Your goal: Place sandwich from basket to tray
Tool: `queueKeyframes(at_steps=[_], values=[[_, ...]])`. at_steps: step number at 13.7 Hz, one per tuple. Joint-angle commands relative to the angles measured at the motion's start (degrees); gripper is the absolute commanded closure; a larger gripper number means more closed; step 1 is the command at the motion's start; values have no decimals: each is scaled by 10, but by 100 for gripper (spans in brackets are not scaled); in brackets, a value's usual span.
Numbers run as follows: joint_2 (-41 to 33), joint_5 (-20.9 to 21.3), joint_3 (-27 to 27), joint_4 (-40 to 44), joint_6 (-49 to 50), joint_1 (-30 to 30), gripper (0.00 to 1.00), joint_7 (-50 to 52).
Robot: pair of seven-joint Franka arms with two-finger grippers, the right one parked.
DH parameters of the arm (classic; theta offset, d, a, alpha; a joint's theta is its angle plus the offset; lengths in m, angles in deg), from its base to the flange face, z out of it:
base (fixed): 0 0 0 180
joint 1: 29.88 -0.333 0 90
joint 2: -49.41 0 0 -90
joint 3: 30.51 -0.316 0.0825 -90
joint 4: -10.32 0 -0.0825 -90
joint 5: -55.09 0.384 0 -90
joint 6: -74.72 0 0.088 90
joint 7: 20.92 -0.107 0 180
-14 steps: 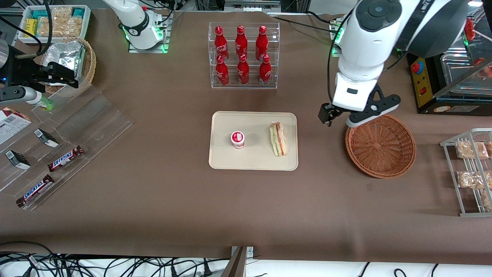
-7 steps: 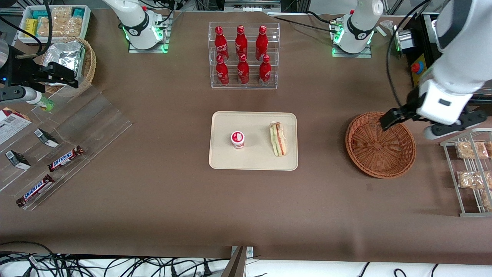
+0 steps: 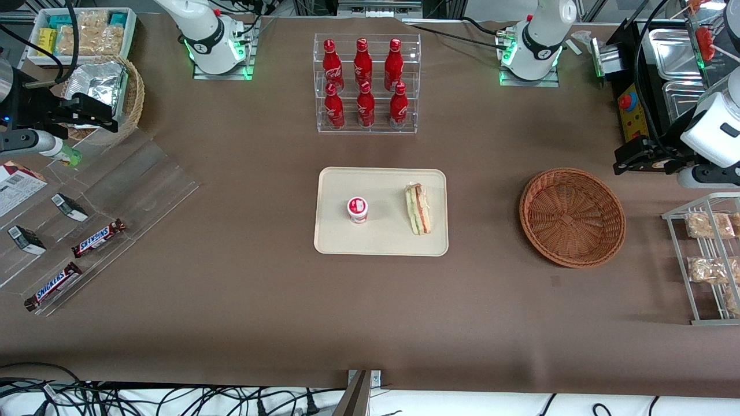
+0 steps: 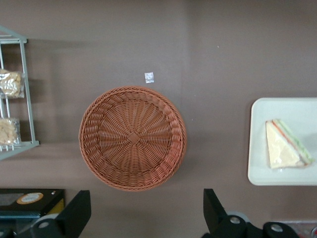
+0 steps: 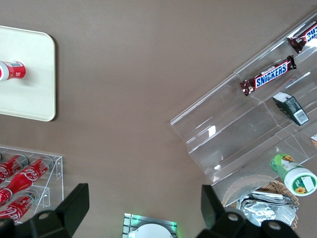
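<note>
Brown-covered worktop (image 3: 260, 300), everything spread out flat. Going across the front view: clear acrylic display (image 3: 110, 190) with Snickers bars (image 3: 98, 238) toward the parked arm's end, probably staged as pick stock. Cola rack (image 3: 365, 84) sits farther from the camera than the tray (image 3: 335, 240).

Tray is mid-worktop. Small red-and-white cup (image 3: 358, 209) stands on it, and the sandwich (image 3: 418, 208) lies on the tray beside the cup, along the edge nearest the basket. My read is that it went down there because that is the shortest reach from the basket. It lies flat and fully inside the rim.

Basket (image 3: 572, 216) is apart from the tray toward the working arm's end, with nothing in it. Wrist view confirms bare weave (image 4: 132, 138).

End effector (image 3: 639, 157) is high and clear, off the basket toward the black box with the red button (image 3: 635, 118), holding nothing. Wrist cam shows the fingers (image 4: 74, 213) spread wide. Snack rack (image 3: 708, 254) is just beside the basket.

I judge the task done and the arm in a retreat pose.
</note>
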Motion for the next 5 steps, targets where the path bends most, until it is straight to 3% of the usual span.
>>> queueKeyframes(at_steps=[1,5], values=[[-11,-8,-14,-2,12,11,0,-46],[-10,-6,-13,-2,12,11,0,-47]])
